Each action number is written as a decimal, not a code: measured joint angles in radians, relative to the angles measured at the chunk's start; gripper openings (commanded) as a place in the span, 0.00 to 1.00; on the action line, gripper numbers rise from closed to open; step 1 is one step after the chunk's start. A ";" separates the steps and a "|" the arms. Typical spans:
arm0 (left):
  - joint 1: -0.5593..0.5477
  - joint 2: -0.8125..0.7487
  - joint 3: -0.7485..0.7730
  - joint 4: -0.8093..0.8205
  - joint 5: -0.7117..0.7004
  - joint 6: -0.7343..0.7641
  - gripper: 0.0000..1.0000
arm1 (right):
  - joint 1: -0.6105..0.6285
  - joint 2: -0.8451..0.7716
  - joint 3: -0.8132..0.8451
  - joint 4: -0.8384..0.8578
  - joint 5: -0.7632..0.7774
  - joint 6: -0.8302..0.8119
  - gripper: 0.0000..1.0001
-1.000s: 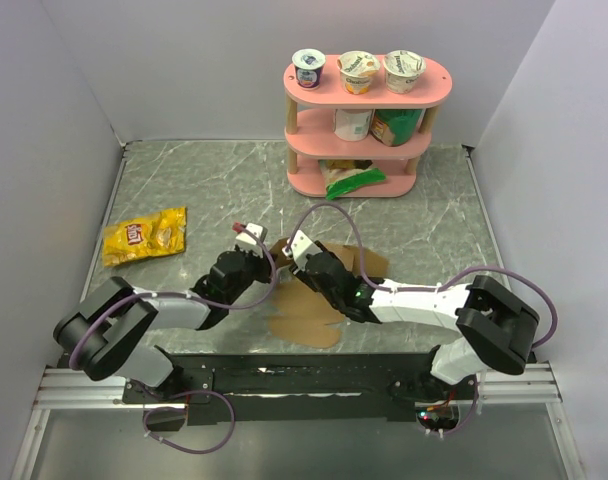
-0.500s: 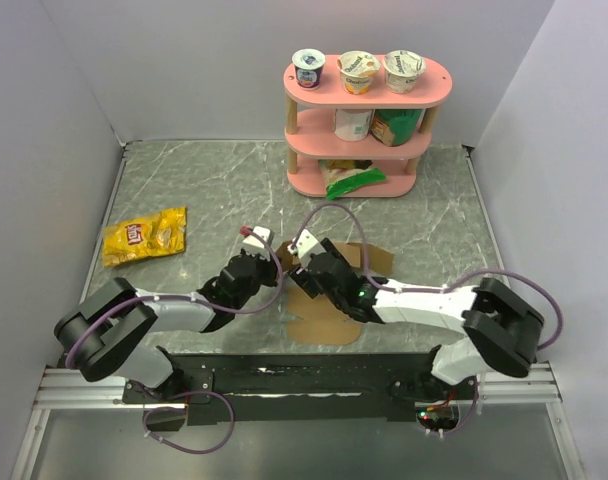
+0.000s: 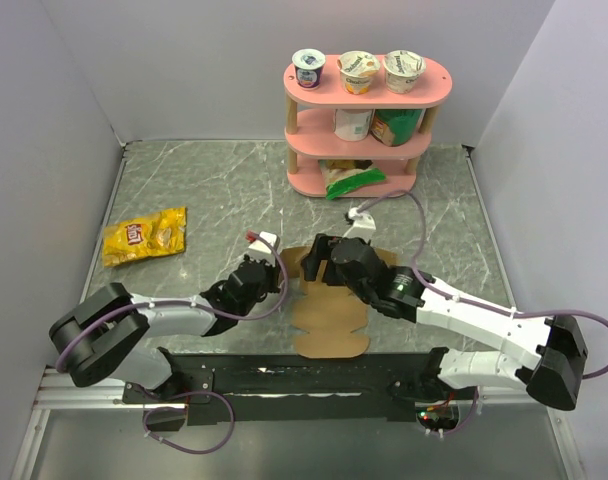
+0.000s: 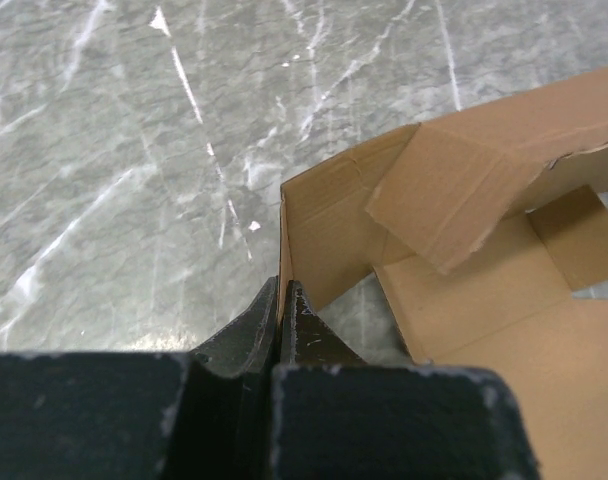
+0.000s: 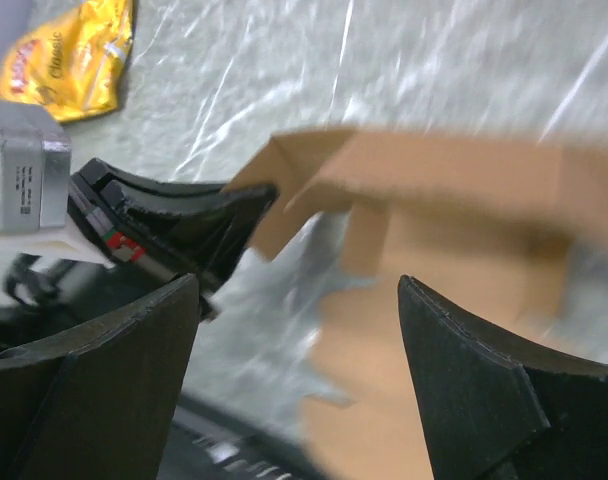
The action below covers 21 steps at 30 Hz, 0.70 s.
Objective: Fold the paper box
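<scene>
Paper box (image 3: pixel 330 318) lies part-folded at middle of tabletop's (image 3: pixel 184 190) near edge. Your left hand (image 4: pixel 282 302) sits at its left side, pressed together, pinching raised flap edge. Your right hand (image 5: pixel 296 290) is spread wide over box's far part; contact unclear.

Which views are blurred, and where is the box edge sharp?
Right wrist: motion blur, paper box smeared, edges soft. Left wrist: sharp, box edge crisp where the left tool pinches it. Top external: sharp, even light, no strong glare.
</scene>
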 measured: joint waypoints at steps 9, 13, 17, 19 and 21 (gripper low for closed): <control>-0.084 0.000 0.010 -0.032 -0.161 -0.006 0.01 | -0.097 -0.082 -0.128 -0.005 -0.116 0.459 0.81; -0.126 0.000 0.009 -0.027 -0.220 0.006 0.01 | -0.201 -0.067 -0.182 0.021 -0.146 0.531 0.81; -0.165 0.000 0.009 -0.012 -0.273 0.031 0.01 | -0.228 -0.042 -0.182 0.079 -0.165 0.574 0.81; -0.183 0.000 0.009 -0.006 -0.296 0.043 0.01 | -0.231 -0.031 -0.182 0.109 -0.165 0.599 0.80; -0.196 0.002 0.009 0.000 -0.315 0.050 0.01 | -0.232 -0.020 -0.182 0.130 -0.164 0.616 0.79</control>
